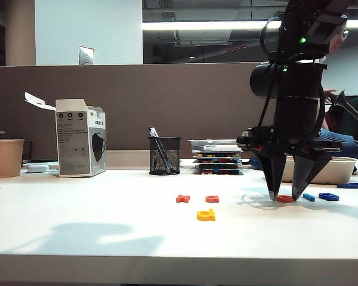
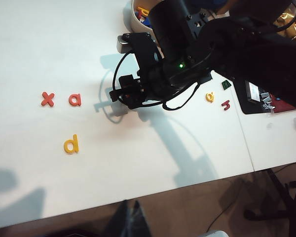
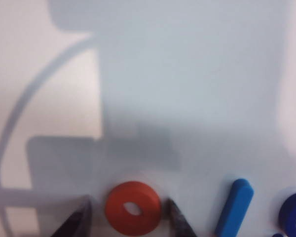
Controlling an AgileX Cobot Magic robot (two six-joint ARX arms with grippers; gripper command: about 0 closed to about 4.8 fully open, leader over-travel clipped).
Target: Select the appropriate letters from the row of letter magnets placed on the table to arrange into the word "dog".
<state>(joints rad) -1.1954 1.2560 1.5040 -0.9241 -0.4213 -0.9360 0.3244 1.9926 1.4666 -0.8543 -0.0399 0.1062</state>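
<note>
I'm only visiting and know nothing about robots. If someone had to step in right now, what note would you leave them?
Right gripper: down at the table, jaws open either side of the orange-red "o", not yet clamped.
Left gripper: not in view.
Yellow "d" lies alone in front of the row, so it looks placed.
Dark blue "g" waits in the row, beyond the light blue bar.
Orange-red "x" and "a" are not needed.
Left: grip the "o", set it beside the "d", then bring the "g".

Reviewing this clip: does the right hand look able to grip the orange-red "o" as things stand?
Probably yes. The right hand is down at the table with its jaws apart, one fingertip either side of the orange-red "o". The light blue bar lies clear, outside the fingers.
</note>
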